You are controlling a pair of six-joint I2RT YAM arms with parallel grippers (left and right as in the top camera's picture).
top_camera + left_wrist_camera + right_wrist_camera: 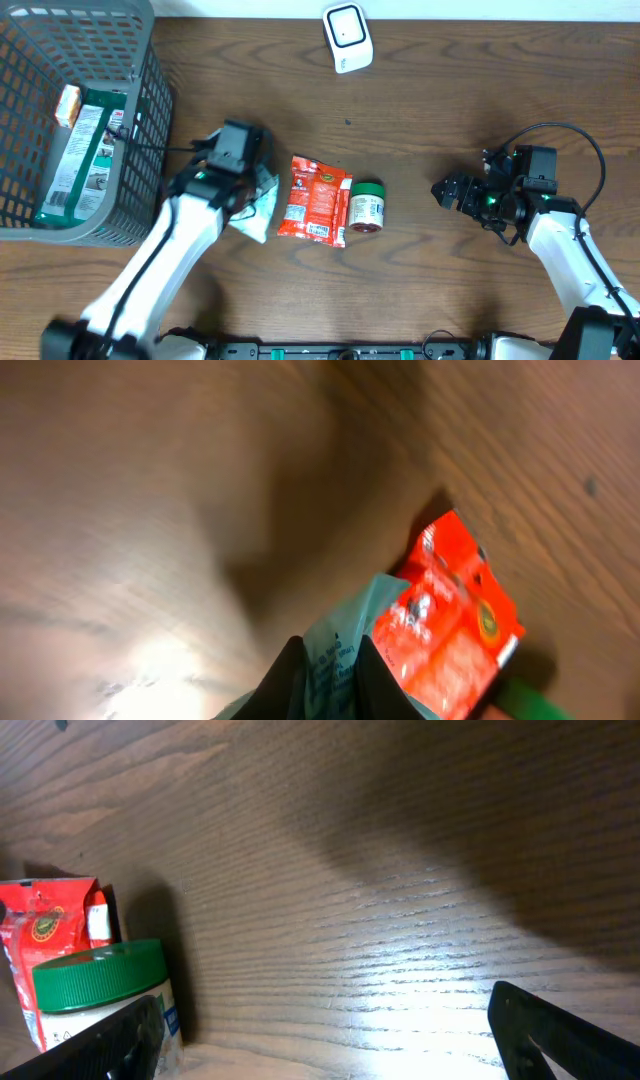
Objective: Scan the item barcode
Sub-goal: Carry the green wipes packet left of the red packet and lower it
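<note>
Teal pouch [258, 212] sat pinched in your left gripper [333, 682], jaws closed on its edge, just left of red snack packet [315, 200] and green-lidded jar [366, 207]. Right gripper [448, 190] hung wide open, empty, well apart. Scanner [347, 38] lay at far side. Best bet for you: lift pouch clear, turn barcode face toward scanner window, hold flat, steady. Pouch print blurred; packet's round emblem showed, wording unreadable.
</note>
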